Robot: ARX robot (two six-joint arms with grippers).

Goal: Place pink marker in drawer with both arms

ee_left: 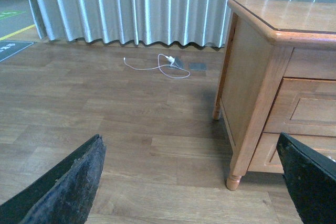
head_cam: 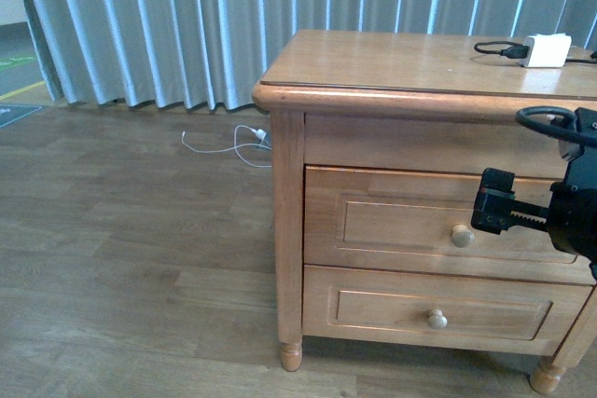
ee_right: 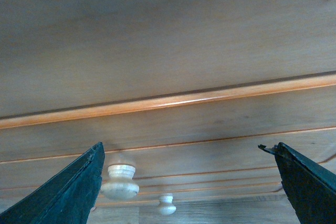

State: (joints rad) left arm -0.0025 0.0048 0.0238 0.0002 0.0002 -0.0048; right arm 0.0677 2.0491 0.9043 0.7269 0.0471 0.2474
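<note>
The pink marker is not in view in any frame. The drawer (head_cam: 410, 223) is the taller, upper one of the wooden nightstand and is closed, with a pale round knob (head_cam: 462, 235). My right gripper (head_cam: 487, 212) is open and empty, hovering just right of that knob, in front of the drawer face. In the right wrist view the gripper (ee_right: 191, 187) faces the drawer front, and the knob (ee_right: 119, 181) sits close to one finger (ee_right: 73, 192). My left gripper (ee_left: 191, 182) is open and empty over the floor, left of the nightstand (ee_left: 262, 87).
The shallower lower drawer (head_cam: 373, 309) with its knob (head_cam: 437, 319) is closed. A white charger block (head_cam: 546, 49) with a black cable lies on the nightstand top. A white cable (head_cam: 238, 142) lies on the wood floor by the grey curtain (head_cam: 187, 16).
</note>
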